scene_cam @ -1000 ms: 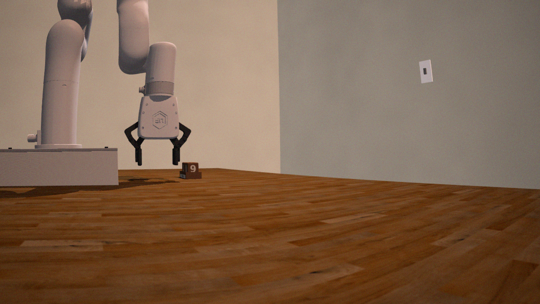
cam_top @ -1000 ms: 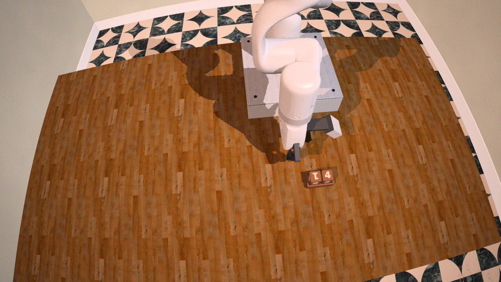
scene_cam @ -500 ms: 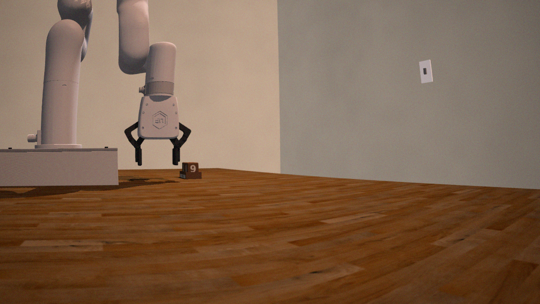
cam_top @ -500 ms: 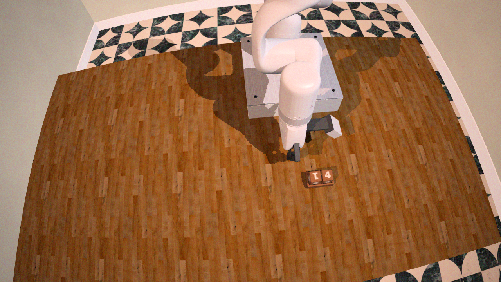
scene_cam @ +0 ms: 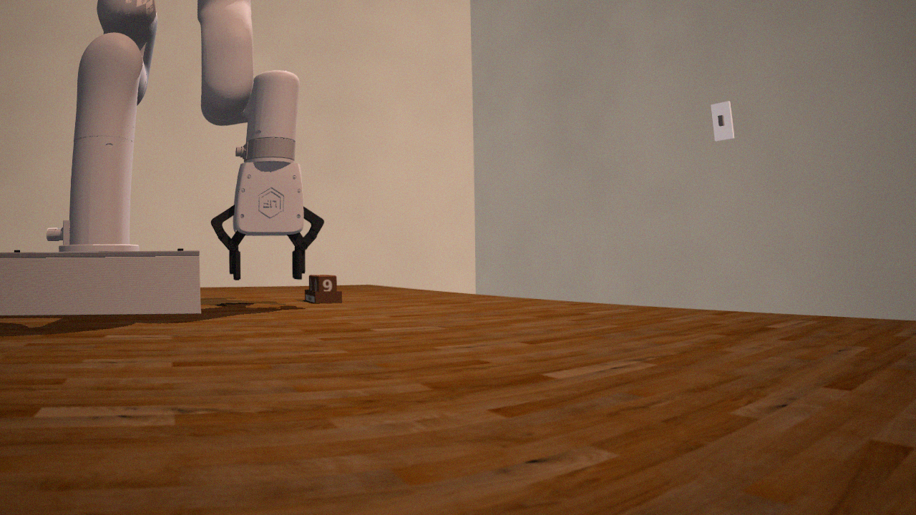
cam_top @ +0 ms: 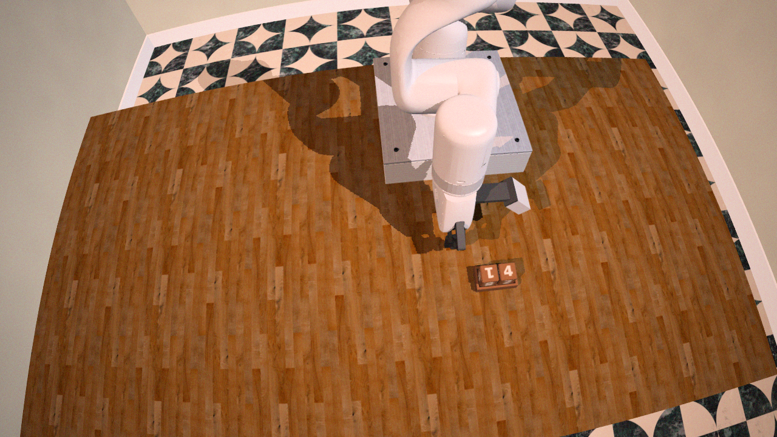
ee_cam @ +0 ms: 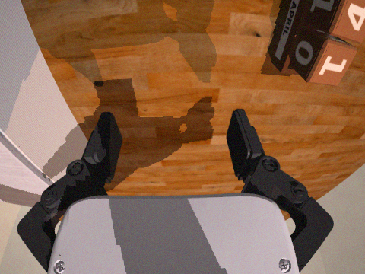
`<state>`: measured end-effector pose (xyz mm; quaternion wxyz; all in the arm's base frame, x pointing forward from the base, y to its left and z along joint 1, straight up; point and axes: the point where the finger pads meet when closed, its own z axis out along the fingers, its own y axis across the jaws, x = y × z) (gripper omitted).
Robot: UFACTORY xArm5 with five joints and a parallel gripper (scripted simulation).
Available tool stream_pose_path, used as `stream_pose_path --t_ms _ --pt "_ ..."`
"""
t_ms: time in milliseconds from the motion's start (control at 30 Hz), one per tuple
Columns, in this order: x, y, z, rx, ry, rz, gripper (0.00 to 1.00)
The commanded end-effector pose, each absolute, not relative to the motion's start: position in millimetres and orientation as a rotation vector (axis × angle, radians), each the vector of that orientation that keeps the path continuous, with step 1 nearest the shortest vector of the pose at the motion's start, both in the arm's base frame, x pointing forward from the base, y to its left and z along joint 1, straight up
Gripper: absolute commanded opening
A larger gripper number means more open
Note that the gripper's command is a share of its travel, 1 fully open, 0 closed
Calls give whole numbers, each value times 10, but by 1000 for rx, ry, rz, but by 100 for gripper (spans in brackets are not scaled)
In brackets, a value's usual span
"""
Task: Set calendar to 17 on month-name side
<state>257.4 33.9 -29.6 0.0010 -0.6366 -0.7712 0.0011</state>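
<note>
The brown tray point(cam_top: 497, 287) point(scene_cam: 330, 297) point(ee_cam: 282, 47) stands flat on the table, its APRIL side facing the robot base. Two cubes sit in it side by side. One cube point(cam_top: 487, 273) point(scene_cam: 327, 285) point(ee_cam: 331, 64) has a 1 on top, a 0 on the month side and a 9 on its end face. The other cube point(cam_top: 507, 271) point(ee_cam: 351, 20) has a 4 on top and a 1 on the month side, partly cut off in the wrist view. The month side reads 10. My gripper point(scene_cam: 267, 277) point(ee_cam: 173, 123) is open and empty, above the table between base and tray.
The robot base point(cam_top: 456, 162) point(scene_cam: 102, 282) stands behind the gripper, on the tray's month side. The wooden table point(cam_top: 244, 326) point(scene_cam: 512, 416) carries the arm's shadow. A wall point(scene_cam: 640, 224) with a white switch plate point(scene_cam: 722, 128) rises beyond the table.
</note>
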Motion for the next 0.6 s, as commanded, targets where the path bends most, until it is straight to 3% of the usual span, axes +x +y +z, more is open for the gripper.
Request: stream_pose_path --t_ms 0,567 --pt "2586 341 -214 -2000 -2423 0 100" --pt "2750 443 -93 -2000 -2423 0 100"
